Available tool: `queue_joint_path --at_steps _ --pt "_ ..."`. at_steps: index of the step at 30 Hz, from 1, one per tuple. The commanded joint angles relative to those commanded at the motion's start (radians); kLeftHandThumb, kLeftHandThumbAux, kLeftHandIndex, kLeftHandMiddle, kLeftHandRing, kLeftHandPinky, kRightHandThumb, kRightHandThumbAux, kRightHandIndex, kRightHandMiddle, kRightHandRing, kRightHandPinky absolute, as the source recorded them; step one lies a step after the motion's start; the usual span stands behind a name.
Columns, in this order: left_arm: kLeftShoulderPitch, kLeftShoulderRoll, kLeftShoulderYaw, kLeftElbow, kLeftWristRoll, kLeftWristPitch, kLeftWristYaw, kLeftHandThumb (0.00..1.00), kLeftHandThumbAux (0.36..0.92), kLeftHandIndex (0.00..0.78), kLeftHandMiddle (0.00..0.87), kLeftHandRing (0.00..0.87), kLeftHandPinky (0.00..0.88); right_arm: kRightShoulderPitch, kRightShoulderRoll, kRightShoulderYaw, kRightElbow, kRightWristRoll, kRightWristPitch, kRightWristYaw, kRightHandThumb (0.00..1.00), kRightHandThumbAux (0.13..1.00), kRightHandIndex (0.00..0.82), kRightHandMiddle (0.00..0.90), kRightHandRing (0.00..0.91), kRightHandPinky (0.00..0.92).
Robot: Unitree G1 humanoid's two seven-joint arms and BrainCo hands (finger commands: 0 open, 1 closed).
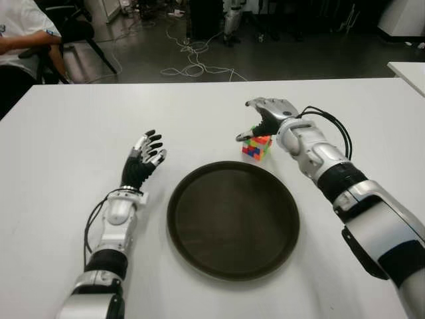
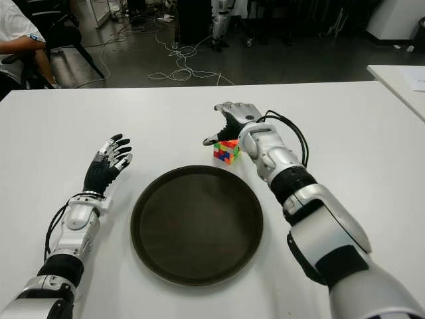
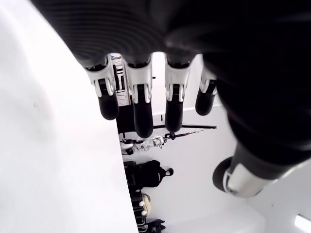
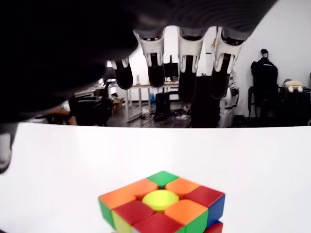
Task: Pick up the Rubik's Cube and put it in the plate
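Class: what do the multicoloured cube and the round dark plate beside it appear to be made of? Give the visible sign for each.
Multicoloured Rubik's Cube: probably plastic, with smooth, bright solid-colour tiles. Round dark brown plate: perhaps plastic or lacquered wood; faint sheen, raised rim, no clear grain.

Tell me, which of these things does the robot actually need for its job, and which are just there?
Needed for the job:
Rubik's Cube, on the table beyond the plate
plate, dark and round
right hand, open, over the cube
table

Just there:
left hand, open, left of the plate
seated person
floor cables
second table
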Motion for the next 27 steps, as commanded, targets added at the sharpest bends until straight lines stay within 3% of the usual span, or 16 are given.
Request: queue_joint_path --at_steps 15,27 --pt "0.004 -0.004 0.002 -0.009 -0.009 0.004 -0.010 0.076 0.656 0.104 0.177 0.158 0.112 0.008 0.011 0.002 -0.013 -0.001 0.041 -0.029 0.000 0.407 0.074 0.154 0.158 0.163" --pt "0.001 -0.002 0.002 -0.003 -0.006 0.004 -0.005 0.090 0.679 0.113 0.189 0.166 0.131 0.023 0.017 0.008 -0.051 -0.004 0.080 -0.020 0.000 0.413 0.075 0.155 0.159 0.181"
